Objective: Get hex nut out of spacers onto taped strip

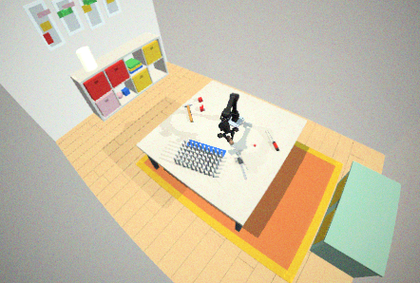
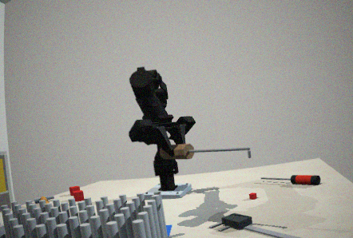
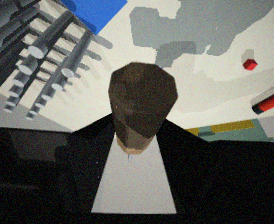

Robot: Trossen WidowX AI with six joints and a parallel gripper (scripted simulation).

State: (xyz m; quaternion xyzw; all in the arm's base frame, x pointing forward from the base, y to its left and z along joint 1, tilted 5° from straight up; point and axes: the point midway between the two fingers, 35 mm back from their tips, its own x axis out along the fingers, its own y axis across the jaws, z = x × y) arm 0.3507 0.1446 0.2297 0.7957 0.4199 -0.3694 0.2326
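I see three small red cubes and one screwdriver. My pincer pinches the hook tool, lying level, tip bent downward.

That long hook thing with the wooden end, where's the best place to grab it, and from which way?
By the wooden handle, the only thick part; the rod is thin and needs to stay free so its bent tip can reach between the spacers. The gripper is shut on the handle now, coming from above, the rod pointing straight away from the arm, roughly level.
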